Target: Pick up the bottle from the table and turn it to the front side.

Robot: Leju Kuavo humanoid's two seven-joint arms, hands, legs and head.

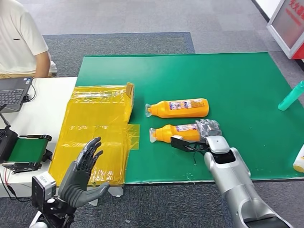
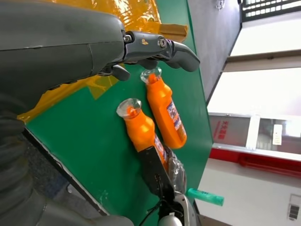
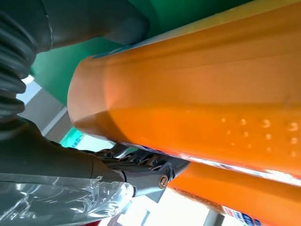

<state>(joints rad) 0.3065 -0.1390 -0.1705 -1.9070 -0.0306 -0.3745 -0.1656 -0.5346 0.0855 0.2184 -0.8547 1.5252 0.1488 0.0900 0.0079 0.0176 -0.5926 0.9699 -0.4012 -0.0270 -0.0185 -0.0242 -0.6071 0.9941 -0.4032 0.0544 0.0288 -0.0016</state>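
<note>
Two orange bottles lie on their sides on the green mat, caps pointing left. The nearer bottle is the one my right hand grips at its base end. My thumb runs along its near side, and my fingers, wrapped in clear plastic, lie against its far side. The bottle rests on the mat. The farther bottle lies free just behind it. My left hand hovers open off the table's front left, fingers spread, holding nothing.
Cardboard wrapped in yellow tape covers the mat's left side. A teal bottle and a white bottle lie at the right edge. On the white table to the left are a laptop and a small belt device, with a person seated behind.
</note>
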